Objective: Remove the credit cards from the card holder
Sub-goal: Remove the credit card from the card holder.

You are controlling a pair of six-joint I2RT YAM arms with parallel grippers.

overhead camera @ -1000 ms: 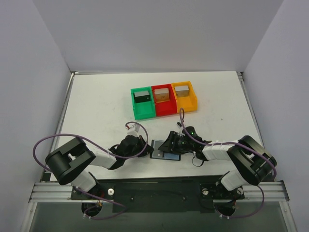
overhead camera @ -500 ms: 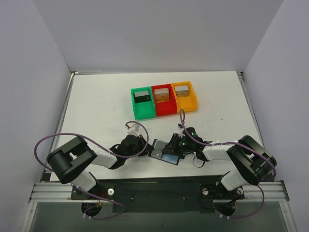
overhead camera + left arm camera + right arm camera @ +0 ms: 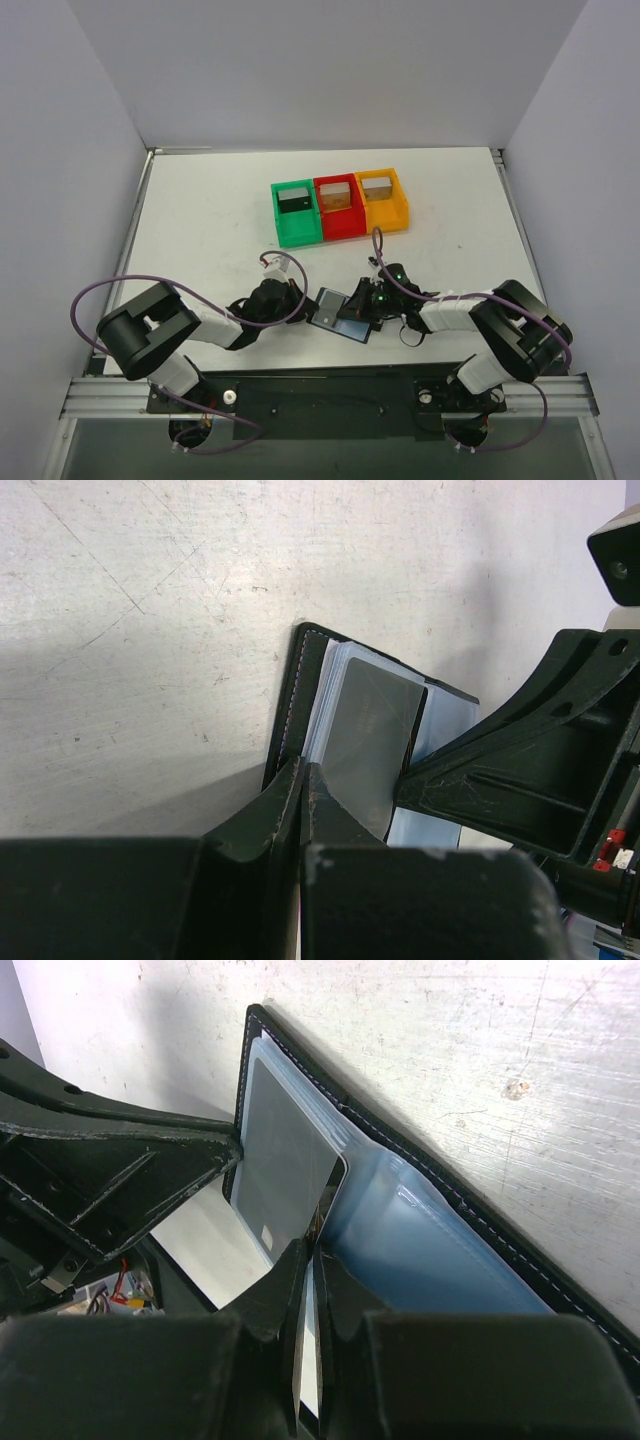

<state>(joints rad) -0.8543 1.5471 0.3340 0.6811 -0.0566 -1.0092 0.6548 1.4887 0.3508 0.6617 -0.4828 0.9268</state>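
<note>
The left gripper (image 3: pixel 302 775) has its two dark fingers pressed tight together, pinching the stitched black edge of the card holder (image 3: pixel 289 705) at its near corner. The right gripper (image 3: pixel 308 1250) is likewise clamped shut, its fingertips meeting on the lower corner of a grey card (image 3: pixel 285 1150) that sits in the holder. The close view does not make clear whether they grip the bare card or the clear sleeve around it.

The card holder lies opened flat on the table, its inside facing up. Pale bluish plastic sleeves (image 3: pixel 420 1250) fill it, bulging upward along the middle fold. The grey card rests on top of the stack on one side. A line of light stitching runs along the holder's black border.

Each gripper comes in from its own side, so the two face each other across the holder, their dark frames close together above it.

From above, the holder sits slightly askew between the two arms, near the front edge of the white table (image 3: pixel 200 220). Well apart, toward the back, three small bins stand touching in a row: a green bin (image 3: pixel 295 228), a red bin (image 3: pixel 340 224) and an orange bin (image 3: pixel 385 214). Grey walls enclose the table on three sides.
</note>
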